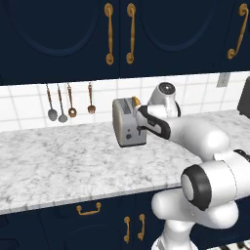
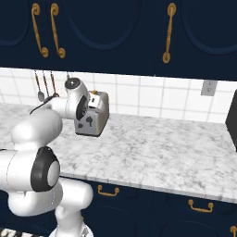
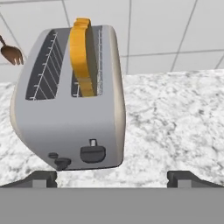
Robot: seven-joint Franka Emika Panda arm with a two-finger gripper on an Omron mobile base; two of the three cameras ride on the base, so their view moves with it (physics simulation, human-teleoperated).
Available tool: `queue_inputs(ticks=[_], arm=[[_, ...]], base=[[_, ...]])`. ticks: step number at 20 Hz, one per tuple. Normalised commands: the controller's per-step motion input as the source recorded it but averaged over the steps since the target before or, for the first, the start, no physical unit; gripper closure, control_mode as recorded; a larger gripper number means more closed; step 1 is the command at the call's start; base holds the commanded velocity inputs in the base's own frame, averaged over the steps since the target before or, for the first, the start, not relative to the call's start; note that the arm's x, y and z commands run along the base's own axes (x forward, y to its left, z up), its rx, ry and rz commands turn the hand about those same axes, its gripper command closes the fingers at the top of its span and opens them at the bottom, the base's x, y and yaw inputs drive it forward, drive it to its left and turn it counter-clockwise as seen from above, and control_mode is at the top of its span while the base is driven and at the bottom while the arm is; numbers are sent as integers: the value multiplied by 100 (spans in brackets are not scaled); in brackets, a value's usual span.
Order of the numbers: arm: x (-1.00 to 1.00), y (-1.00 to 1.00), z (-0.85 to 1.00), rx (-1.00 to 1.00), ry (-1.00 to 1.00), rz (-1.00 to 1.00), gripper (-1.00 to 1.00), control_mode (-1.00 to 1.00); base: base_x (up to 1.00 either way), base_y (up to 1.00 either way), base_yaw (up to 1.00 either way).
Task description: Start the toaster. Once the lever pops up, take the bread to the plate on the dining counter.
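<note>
now the claw [image 3: 112, 177] is wide apart and empty, just before the toaster [image 3: 70, 127] on the marble table [image 3: 175, 113]; bread [image 3: 82, 57] stands in its slot. one fingertip should press the lever [image 3: 92, 152] straight down.

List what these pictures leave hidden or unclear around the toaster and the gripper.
- Gripper: in both base views the arm's own wrist covers its fingers; hand view cuts them to open tips at the bottom.
- Toaster: right side hidden behind the arm in left base view.
- Bread: lower part sunk in the slot, hand view.
- Lever: too small to read in the base views.
</note>
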Motion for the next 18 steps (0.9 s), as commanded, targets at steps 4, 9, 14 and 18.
queue_inputs(ticks=[4,9,14,18], arm=[[16,0,-47,0,0,0,-100,-100],[17,0,-37,0,0,0,-100,-100],[15,-2,-19,0,0,0,-100,-100],[3,-10,-22,0,0,0,-100,-100]], base=[[0,0,0],[0,0,0],[0,0,0],[0,0,0]])
